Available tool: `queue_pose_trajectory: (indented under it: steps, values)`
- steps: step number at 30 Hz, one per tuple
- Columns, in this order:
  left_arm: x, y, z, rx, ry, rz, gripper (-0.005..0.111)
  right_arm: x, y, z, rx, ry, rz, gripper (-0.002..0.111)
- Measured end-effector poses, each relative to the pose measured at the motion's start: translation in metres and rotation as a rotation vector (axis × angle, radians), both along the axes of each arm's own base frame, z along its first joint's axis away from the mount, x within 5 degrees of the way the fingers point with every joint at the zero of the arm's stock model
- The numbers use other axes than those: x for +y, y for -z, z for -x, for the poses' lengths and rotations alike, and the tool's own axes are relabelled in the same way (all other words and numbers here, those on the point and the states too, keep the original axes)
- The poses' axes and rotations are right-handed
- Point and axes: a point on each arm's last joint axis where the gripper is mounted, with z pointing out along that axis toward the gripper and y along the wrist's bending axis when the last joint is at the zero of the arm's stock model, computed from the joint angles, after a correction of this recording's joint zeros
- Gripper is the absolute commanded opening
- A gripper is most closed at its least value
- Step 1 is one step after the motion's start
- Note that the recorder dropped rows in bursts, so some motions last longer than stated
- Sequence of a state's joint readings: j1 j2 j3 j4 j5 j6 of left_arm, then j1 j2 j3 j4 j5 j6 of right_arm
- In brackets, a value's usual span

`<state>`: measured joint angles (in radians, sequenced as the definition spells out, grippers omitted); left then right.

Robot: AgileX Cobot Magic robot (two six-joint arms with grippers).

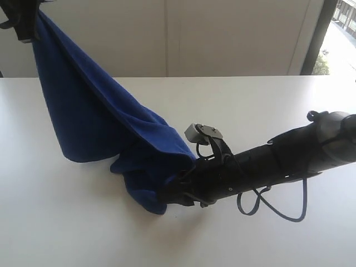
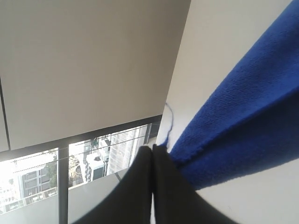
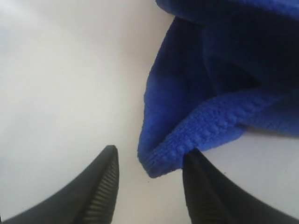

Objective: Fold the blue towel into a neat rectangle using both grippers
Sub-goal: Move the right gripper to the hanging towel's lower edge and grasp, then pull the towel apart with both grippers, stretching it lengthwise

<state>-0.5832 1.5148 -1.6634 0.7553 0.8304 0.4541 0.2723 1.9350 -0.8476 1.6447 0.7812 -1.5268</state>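
In the exterior view, the blue towel (image 1: 94, 122), a deep royal-blue soft microfibre cloth, is seen stretched in a slanting band. Its upper end is held by the left gripper (image 1: 22, 25), a black arm end, high above the far left corner of the white table (image 1: 267, 100). Its lower end is bunched on the table near the middle, closer to the near edge. The black right gripper (image 1: 172, 192) is laid low over the table from the right edge, and its fingertips are hidden in the bunched cloth.

In the left wrist view, the left gripper (image 2: 152, 161) is shown with its two dark fingers pressed together and clenched on a corner of the blue towel (image 2: 243, 126). A thin loose thread (image 2: 170, 116) is seen curling from that corner.

In the right wrist view, the right gripper (image 3: 150, 156) is shown released, with its ribbed black fingers (image 3: 105, 186) held well apart just above the table (image 3: 60, 84). A folded edge of the blue towel (image 3: 210, 93) is seen between them, touching one finger and clear of the other, and nothing is grasped.
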Motion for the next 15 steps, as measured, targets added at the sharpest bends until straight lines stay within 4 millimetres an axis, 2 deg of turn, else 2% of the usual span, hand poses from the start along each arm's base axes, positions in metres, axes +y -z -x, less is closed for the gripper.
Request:
queue_pose_trajectory:
  steps: [3, 7, 9, 12, 15]
  values:
    - [0.000, 0.000, 0.000, 0.000, 0.000, 0.000, 0.000, 0.000, 0.007, 0.000, 0.020, -0.002, 0.003, 0.036]
    - [0.000, 0.000, 0.000, 0.000, 0.000, 0.000, 0.000, 0.003, 0.012, -0.004, 0.039, -0.008, -0.012, 0.035]
    - [0.000, 0.000, 0.000, 0.000, 0.000, 0.000, 0.000, 0.004, 0.013, -0.007, 0.047, -0.001, -0.035, 0.027]
    - [0.000, 0.000, 0.000, 0.000, 0.000, 0.000, 0.000, 0.006, 0.012, -0.010, 0.043, 0.008, -0.047, 0.001]
    - [0.000, 0.000, 0.000, 0.000, 0.000, 0.000, 0.000, 0.003, 0.015, -0.011, 0.058, 0.022, 0.005, 0.000]
